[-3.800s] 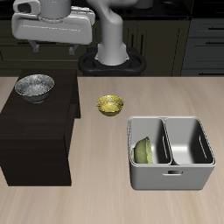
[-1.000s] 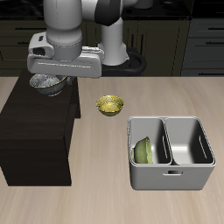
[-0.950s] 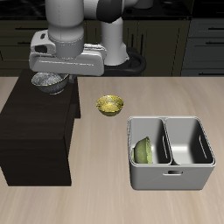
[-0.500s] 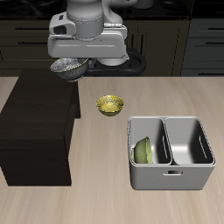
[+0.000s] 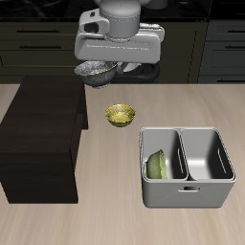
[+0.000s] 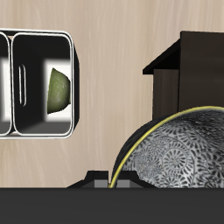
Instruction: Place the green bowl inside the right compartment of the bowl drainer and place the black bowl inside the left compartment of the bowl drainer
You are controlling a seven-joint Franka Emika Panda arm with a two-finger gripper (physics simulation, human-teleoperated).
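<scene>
The gripper grips the black bowl by its rim, aloft; green bowl sits in the bowl drainer.

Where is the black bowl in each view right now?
Exterior view: the black bowl hangs in the air under the gripper, above the table's back part, beyond the yellow-gold bowl.
Wrist view: the black bowl fills the foreground, close to the camera.
Shared landmark: the bowl drainer, with the green bowl in one compartment.
</scene>
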